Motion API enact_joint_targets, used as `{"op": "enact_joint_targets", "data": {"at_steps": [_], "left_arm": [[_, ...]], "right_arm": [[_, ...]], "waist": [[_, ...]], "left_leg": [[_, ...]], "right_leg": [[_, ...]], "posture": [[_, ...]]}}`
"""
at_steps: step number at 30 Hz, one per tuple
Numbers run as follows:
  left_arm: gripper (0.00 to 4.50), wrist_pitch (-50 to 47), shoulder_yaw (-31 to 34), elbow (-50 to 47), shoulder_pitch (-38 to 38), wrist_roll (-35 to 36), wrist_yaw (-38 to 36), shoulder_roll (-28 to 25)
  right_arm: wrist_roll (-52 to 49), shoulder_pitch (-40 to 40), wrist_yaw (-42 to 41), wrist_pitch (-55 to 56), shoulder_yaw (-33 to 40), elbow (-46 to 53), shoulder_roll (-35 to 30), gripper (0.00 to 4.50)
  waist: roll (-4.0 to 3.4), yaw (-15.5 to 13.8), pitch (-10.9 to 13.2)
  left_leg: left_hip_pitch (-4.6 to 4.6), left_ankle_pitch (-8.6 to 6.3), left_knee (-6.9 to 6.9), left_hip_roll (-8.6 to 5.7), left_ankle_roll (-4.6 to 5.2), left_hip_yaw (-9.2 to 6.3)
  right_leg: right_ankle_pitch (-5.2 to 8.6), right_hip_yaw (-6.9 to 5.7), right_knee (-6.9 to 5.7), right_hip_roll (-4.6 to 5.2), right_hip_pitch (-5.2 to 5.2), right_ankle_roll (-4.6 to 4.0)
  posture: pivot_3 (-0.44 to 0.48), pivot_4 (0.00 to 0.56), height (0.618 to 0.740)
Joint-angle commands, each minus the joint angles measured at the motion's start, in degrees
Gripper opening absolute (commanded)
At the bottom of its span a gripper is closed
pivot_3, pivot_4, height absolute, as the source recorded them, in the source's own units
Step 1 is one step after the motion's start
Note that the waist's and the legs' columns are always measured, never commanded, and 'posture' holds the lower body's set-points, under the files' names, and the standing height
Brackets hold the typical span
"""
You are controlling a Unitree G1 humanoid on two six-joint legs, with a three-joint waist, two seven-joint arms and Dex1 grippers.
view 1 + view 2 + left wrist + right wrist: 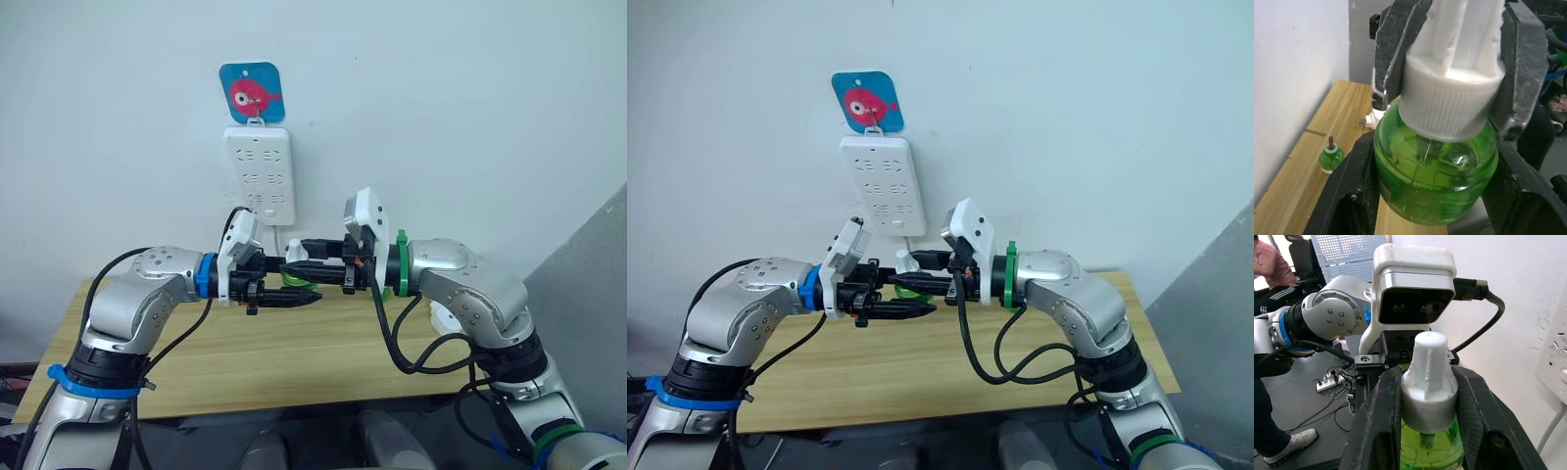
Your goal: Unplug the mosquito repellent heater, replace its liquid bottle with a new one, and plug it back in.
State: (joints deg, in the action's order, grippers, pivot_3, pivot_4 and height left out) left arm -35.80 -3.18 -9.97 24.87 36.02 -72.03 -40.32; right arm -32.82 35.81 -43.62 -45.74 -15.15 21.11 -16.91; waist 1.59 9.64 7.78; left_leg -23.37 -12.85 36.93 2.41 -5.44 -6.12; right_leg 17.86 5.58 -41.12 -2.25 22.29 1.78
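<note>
I could read no text, brand or number anywhere. The only sign I saw was a pink fish-like picture on the blue hanger card (251, 92) above the white power strip (259, 173) on the wall; the strip itself bore no legible markings.

bottle (1435, 176) between left tool (289, 297) and right tool (309, 257) | above table (294, 362) | power strip (260, 174) behind
</note>
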Motion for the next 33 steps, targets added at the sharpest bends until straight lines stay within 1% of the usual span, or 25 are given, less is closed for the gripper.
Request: {"op": "enact_joint_targets", "data": {"at_steps": [1, 3, 5, 6, 7, 10, 11, 12, 16, 18, 23, 27, 30, 33], "left_arm": [[2.32, 0.75, 1.55, -0.31, -0.05, 0.86, 0.15, 0.20], [2.32, 2.10, 1.38, 0.11, -0.50, -0.22, 0.58, 0.45], [2.32, 3.29, 1.44, 0.59, -0.98, -0.92, 1.59, 1.16], [2.32, 3.73, 1.29, 0.74, -1.17, -1.21, 1.75, 1.36], [2.32, 3.97, 1.18, 0.83, -1.26, -1.33, 1.81, 1.47], [2.32, 5.56, 0.89, 1.43, -1.66, -2.45, 2.96, 2.39], [2.32, 6.51, 0.91, 1.93, -1.70, -3.19, 3.89, 3.07], [2.32, 7.15, 0.94, 2.27, -1.71, -3.71, 4.49, 3.53], [2.32, 10.57, 0.67, 4.09, -0.89, -6.95, 8.77, 6.57], [2.32, 12.41, 0.13, 4.88, -0.53, -8.66, 9.75, 7.67], [2.32, 13.74, -0.45, 5.82, 0.42, -10.07, 10.34, 9.26], [2.32, 13.76, -0.71, 5.70, 0.44, -10.19, 10.11, 9.31], [2.32, 13.68, -0.73, 5.54, 0.34, -10.26, 9.99, 9.23], [2.32, 13.54, -0.51, 5.26, 0.10, -10.18, 10.00, 9.04]], "right_arm": [[-1.44, 1.35, -0.12, -0.62, 0.92, 2.08, -0.08, 1.15], [-0.80, 1.07, -0.45, 0.07, 0.68, 2.16, -0.40, 1.15], [-0.08, 0.70, -0.56, 0.99, 0.66, 2.16, -0.63, 1.86], [0.13, 0.60, -0.48, 1.23, 0.69, 2.16, -0.69, 2.08], [0.18, 0.56, -0.41, 1.34, 0.70, 2.16, -0.74, 2.41], [0.44, 0.17, 0.72, 1.10, 0.90, 2.68, -1.19, 3.54], [0.25, -0.29, 1.96, 0.64, 1.79, 3.31, -1.19, 3.84], [0.07, -0.62, 2.85, 0.33, 2.44, 3.76, -1.17, 3.88], [0.99, -4.04, 9.80, -1.04, 3.60, 8.52, -0.32, 3.88], [2.16, -5.08, 13.54, -1.24, 2.51, 9.58, 1.74, 3.88], [6.26, -5.82, 18.18, 0.43, -0.69, 7.99, 5.15, 3.88], [8.97, -5.33, 19.22, 2.27, -1.61, 5.38, 6.15, 3.88], [9.55, -5.08, 19.36, 3.34, -1.63, 4.63, 7.27, 3.28], [9.94, -5.27, 18.97, 3.63, -1.92, 4.53, 7.61, 2.18]], "waist": [[0.00, 0.00, 0.00], [0.00, 0.00, -0.01], [0.00, -0.01, -0.02], [-0.03, -0.01, -0.08], [-0.03, -0.01, -0.10], [-0.04, -0.01, -0.12], [-0.05, -0.01, -0.14], [-0.06, -0.05, -0.20], [-0.09, -0.17, -0.40], [-0.11, -0.10, -0.43], [-0.20, 0.21, -0.51], [-0.21, 0.35, -0.63], [-0.21, 0.38, -0.65], [-0.21, 0.56, -0.66]], "left_leg": [[0.00, 0.00, 0.00, 0.00, 0.00, 0.00], [0.00, 0.00, 0.00, 0.00, 0.00, 0.00], [0.00, 0.00, 0.00, 0.00, 0.00, 0.00], [0.00, 0.00, 0.00, 0.00, 0.00, 0.00], [0.00, 0.00, 0.00, 0.00, 0.00, 0.00], [0.00, 0.00, 0.00, 0.00, 0.00, 0.00], [0.00, 0.00, 0.00, 0.00, 0.00, 0.00], [0.00, 0.00, 0.00, 0.00, 0.00, 0.00], [-0.01, 0.00, 0.00, -0.01, 0.00, 0.00], [0.00, 0.00, 0.00, -0.01, 0.00, 0.01], [0.04, 0.00, -0.01, 0.02, 0.00, 0.03], [0.03, 0.00, -0.01, 0.02, 0.00, 0.03], [0.03, 0.00, 0.00, 0.01, 0.00, 0.02], [0.04, 0.00, -0.01, 0.02, 0.00, 0.00]], "right_leg": [[0.00, 0.00, 0.00, 0.00, 0.00, 0.00], [0.00, 0.00, 0.00, 0.00, 0.00, 0.00], [0.00, 0.00, 0.00, 0.00, 0.00, 0.00], [0.00, 0.00, 0.00, 0.00, 0.00, 0.00], [0.00, 0.00, 0.00, 0.00, -0.01, 0.00], [0.00, 0.00, 0.00, 0.00, 0.00, 0.00], [0.00, 0.00, 0.00, 0.00, -0.01, 0.00], [0.00, 0.00, 0.01, 0.00, -0.01, 0.00], [0.00, 0.02, 0.04, 0.00, -0.02, 0.00], [0.00, 0.04, 0.04, 0.00, -0.02, 0.00], [0.00, 0.07, 0.01, -0.06, -0.02, 0.00], [0.00, 0.07, 0.03, -0.06, -0.03, 0.00], [0.00, 0.06, 0.03, -0.06, -0.05, 0.00], [0.00, 0.05, 0.03, -0.06, -0.05, 0.00]], "posture": [[-0.111, 0.035, 0.740], [-0.110, 0.034, 0.740], [-0.112, 0.033, 0.740], [-0.112, 0.033, 0.740], [-0.112, 0.033, 0.740], [-0.114, 0.035, 0.740], [-0.114, 0.035, 0.740], [-0.114, 0.035, 0.740], [-0.129, 0.041, 0.740], [-0.140, 0.042, 0.740], [-0.150, 0.042, 0.740], [-0.154, 0.041, 0.740], [-0.149, 0.041, 0.740], [-0.145, 0.040, 0.740]]}}
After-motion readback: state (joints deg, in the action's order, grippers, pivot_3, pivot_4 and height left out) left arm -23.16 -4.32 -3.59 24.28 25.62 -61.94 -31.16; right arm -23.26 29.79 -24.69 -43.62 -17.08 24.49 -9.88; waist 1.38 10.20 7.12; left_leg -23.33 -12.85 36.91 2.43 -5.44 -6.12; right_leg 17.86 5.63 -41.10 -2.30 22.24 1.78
